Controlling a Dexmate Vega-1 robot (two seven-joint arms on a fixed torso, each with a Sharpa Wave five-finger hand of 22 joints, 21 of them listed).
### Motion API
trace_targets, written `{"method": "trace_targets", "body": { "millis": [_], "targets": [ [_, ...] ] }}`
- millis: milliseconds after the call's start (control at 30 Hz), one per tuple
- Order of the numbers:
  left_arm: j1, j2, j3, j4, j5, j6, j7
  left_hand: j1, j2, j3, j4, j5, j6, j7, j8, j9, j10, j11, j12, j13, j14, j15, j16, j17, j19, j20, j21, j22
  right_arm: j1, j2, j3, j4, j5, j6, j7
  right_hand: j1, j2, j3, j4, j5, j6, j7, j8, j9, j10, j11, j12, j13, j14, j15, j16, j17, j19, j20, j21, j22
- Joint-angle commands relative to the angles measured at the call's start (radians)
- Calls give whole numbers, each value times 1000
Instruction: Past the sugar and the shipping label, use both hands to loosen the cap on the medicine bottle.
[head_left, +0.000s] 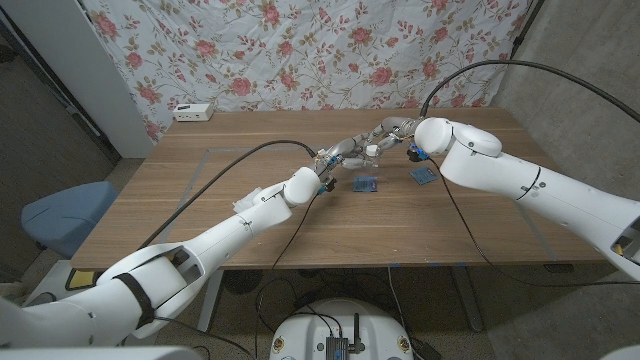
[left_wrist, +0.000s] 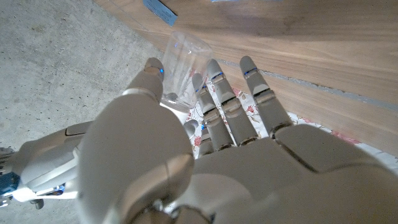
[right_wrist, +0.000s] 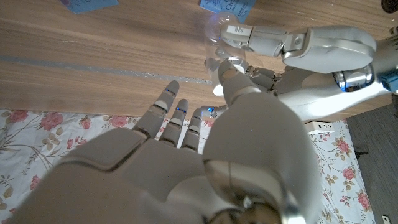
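Note:
The medicine bottle (head_left: 369, 150) is small and clear, held above the table's far middle where both hands meet. My left hand (head_left: 340, 153) grips it from the left. My right hand (head_left: 393, 130) reaches in from the right, thumb and fingers closed on the cap end. In the left wrist view the bottle (left_wrist: 184, 57) sits between the thumb and fingers of my left hand (left_wrist: 205, 155). In the right wrist view my right hand (right_wrist: 205, 162) has its thumb up against the bottle (right_wrist: 219, 32), which my left hand (right_wrist: 280, 40) holds from the other side. The cap itself is in view.
Two blue packets lie on the wooden table (head_left: 200, 200) below the hands, one (head_left: 365, 183) in the middle and one (head_left: 422, 175) further right. A white power strip (head_left: 192, 112) sits at the far left edge. A flowered cloth hangs behind.

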Motion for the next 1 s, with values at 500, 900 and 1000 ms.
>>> {"method": "trace_targets", "body": {
  "millis": [500, 900, 1000],
  "targets": [
    [13, 6, -1, -20, 7, 5, 9, 3, 9, 14, -3, 5, 0, 0, 3, 2, 24, -20, 9, 4, -2, -42, 8, 2, -3, 0, 1, 2, -25, -25, 37, -36, 60, 10, -6, 26, -36, 1, -7, -13, -74, 24, -72, -16, -25, 6, -5, 5, -8, 11, 3, 2, -6, 6, 4, 3],
    [18, 16, -3, -40, 17, 19, 14, 5, 9, 19, -5, 5, -1, 0, 3, 2, 28, -19, 10, 4, 0, -47, 8, 2, -2, -2, 1, 2, -32, -39, 50, -62, 75, -9, -20, 7, -75, -35, -1, -28, -156, 24, -125, -27, -42, 27, -8, 5, -15, 30, -3, -5, -9, 25, 4, 2],
    [17, 18, -3, -44, 21, 22, 14, 6, 9, 20, -6, 5, -1, 0, 3, 2, 29, -18, 10, 4, 0, -47, 8, 2, -2, -4, 1, 2, -36, -44, 56, -68, 80, -10, -26, 3, -79, -40, 1, -29, -173, 25, -135, -28, -44, 28, -8, 5, -17, 36, -5, -6, -10, 28, 4, 2]
  ]
}}
